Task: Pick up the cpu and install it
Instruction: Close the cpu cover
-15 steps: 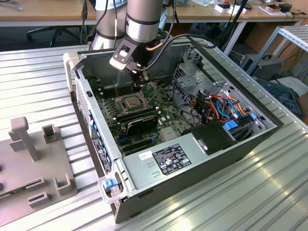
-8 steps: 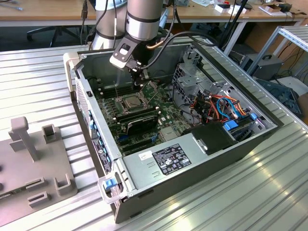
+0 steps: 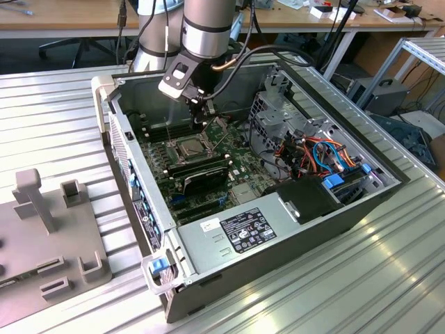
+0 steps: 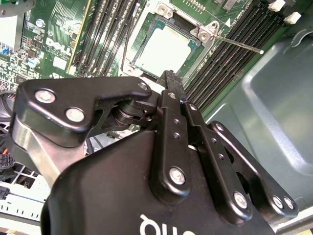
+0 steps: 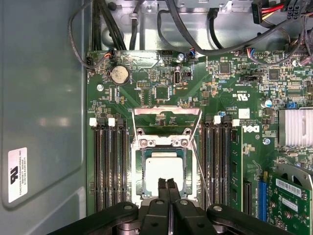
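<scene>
The cpu (image 5: 164, 166), a silver-grey square chip, lies flat in the open socket of the green motherboard (image 5: 234, 78). In the second wrist view the cpu (image 4: 166, 49) sits just beyond the black fingers. The socket's metal frame (image 5: 166, 113) is flipped up, and its thin lever (image 5: 201, 166) stands free beside it. My gripper (image 5: 167, 185) hangs directly over the chip's near edge, shut, with nothing visible between its fingers. In the exterior view the gripper (image 3: 201, 122) reaches down into the case just above the cpu (image 3: 189, 147).
The open computer case (image 3: 389, 182) lies on a ribbed metal table. Black memory sticks (image 3: 198, 170) stand next to the socket, a power supply (image 3: 243, 233) is at the front, and coloured cables (image 3: 327, 156) lie at the exterior view's right. A grey fixture (image 3: 49, 229) sits outside.
</scene>
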Motion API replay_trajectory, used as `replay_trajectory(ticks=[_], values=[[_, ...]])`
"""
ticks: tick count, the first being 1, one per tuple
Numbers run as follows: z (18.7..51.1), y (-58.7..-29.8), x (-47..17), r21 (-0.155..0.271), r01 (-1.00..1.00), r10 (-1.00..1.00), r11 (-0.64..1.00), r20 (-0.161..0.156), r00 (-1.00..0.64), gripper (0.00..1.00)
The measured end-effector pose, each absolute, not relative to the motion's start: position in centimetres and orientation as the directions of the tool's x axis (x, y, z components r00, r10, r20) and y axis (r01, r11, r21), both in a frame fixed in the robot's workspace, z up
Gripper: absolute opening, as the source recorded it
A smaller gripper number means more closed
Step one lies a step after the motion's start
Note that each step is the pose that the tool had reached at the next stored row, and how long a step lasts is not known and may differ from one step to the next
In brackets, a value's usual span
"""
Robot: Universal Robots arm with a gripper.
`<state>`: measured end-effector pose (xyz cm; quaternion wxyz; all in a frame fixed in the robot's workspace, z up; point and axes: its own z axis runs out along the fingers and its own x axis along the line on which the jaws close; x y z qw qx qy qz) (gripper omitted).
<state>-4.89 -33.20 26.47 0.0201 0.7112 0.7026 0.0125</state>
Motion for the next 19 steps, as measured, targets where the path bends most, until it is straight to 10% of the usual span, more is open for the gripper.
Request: replay_trajectory(ticks=[19], values=[[27.2,-33.2,-3.7,0.046,0.999,1.0,-0.012,-0.011,0.012,0.11]])
